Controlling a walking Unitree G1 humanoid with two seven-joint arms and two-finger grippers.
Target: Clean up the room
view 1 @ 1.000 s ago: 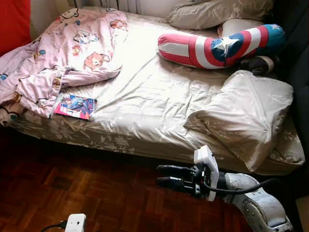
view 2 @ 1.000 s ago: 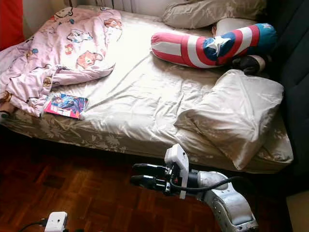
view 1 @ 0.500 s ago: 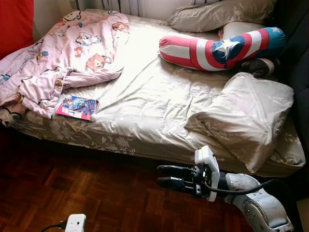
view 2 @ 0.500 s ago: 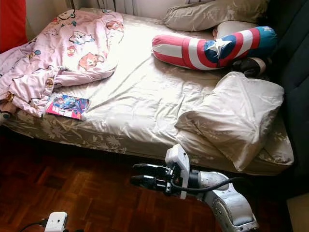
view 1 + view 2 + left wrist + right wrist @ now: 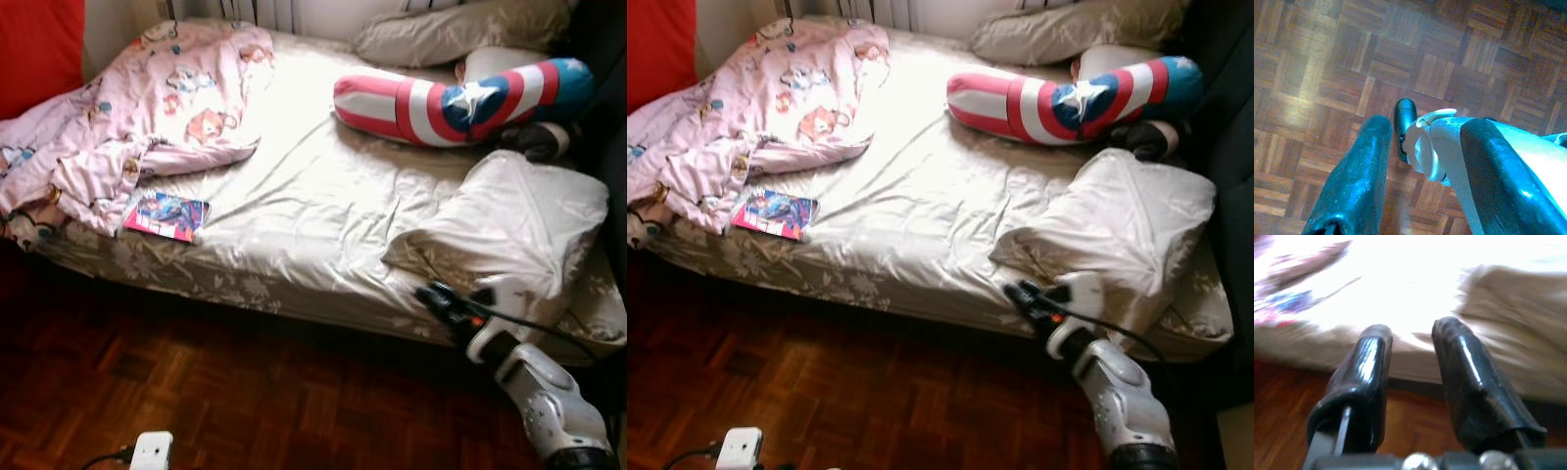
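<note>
Left eye view: parquet floor (image 5: 196,392) fronts a rumpled bed (image 5: 313,215); right claw (image 5: 431,294), fingers apart, near its edge.

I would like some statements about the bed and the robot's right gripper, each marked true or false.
1. A comic book lies on the bed beside the pink blanket. True.
2. The star-and-stripes cushion lies on the floor. False: it lies on the bed.
3. The right gripper holds the comic book. False: its fingers are apart and hold nothing.
4. The right gripper is near the beige pillow. True.
</note>
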